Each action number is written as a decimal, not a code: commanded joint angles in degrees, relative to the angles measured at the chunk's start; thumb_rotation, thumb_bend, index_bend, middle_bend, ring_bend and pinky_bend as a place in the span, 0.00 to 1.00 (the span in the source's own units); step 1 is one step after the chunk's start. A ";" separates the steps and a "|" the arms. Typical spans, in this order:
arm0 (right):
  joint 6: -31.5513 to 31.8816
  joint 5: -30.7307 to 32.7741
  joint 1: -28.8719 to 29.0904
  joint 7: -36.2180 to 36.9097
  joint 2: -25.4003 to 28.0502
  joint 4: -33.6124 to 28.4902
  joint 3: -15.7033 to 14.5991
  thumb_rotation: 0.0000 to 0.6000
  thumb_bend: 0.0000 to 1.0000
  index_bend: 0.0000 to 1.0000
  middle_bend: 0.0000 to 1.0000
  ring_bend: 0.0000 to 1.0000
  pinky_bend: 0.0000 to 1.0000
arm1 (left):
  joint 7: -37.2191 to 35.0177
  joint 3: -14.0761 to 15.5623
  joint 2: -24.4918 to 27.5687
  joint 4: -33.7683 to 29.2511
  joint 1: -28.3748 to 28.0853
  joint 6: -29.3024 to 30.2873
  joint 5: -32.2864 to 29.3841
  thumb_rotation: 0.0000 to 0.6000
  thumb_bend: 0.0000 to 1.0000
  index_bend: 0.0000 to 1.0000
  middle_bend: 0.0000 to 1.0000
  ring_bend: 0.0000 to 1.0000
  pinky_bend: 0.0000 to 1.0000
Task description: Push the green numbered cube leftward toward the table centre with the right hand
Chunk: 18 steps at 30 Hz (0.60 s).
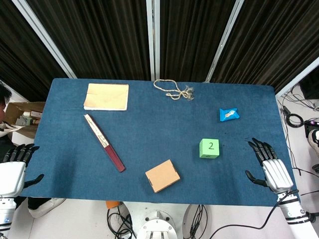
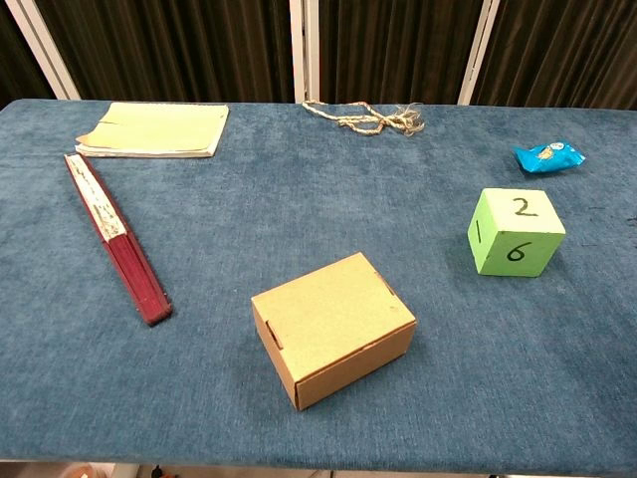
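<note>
The green foam cube marked 2 (image 1: 209,148) sits left of the right hand (image 1: 269,167), which hovers at the table's right edge, fingers spread, grasping nothing.

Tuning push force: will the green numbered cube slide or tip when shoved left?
Green cube sits flat on the table's felt-like blue cloth, so it will likely drag. A high push may tip it; it cannot roll. It looks like light foam, a guess. Right hand is open, apart.
</note>
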 commanded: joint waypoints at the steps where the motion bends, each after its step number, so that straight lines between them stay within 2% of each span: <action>1: -0.32 0.04 0.20 -0.33 -0.03 -0.21 0.01 1.00 0.25 0.00 0.00 0.00 0.00 | -0.10 -0.02 -0.09 0.12 -0.04 -0.16 -0.10 1.00 0.05 0.21 0.16 0.13 0.16; 6: -1.43 0.36 0.70 -1.35 0.31 -1.10 -0.03 1.00 0.27 0.00 0.00 0.00 0.00 | -0.35 0.09 -0.34 0.48 -0.01 -0.38 -0.09 1.00 0.05 0.21 0.16 0.13 0.16; 11: -4.06 1.80 2.03 -2.24 1.81 -3.25 0.49 1.00 0.35 0.00 0.01 0.00 0.00 | -0.82 0.06 -0.66 0.81 0.02 -0.32 0.04 1.00 0.05 0.21 0.16 0.13 0.16; 15: -12.24 7.74 5.21 -1.01 5.27 -7.02 1.62 1.00 0.52 0.01 0.00 0.00 0.00 | -0.97 0.12 -0.94 1.12 -0.12 -0.27 0.60 1.00 0.05 0.21 0.16 0.13 0.16; 17: -16.05 10.94 6.74 -0.94 6.59 -8.44 2.29 1.00 0.67 0.04 0.00 0.00 0.00 | -0.89 0.24 -1.01 1.16 -0.12 -0.29 0.80 1.00 0.05 0.21 0.16 0.13 0.16; 18: -18.31 12.86 7.69 -1.05 7.28 -9.18 2.68 1.00 0.71 0.06 0.00 0.00 0.00 | -0.89 0.30 -1.06 1.15 -0.08 -0.25 0.89 1.00 0.05 0.21 0.16 0.13 0.16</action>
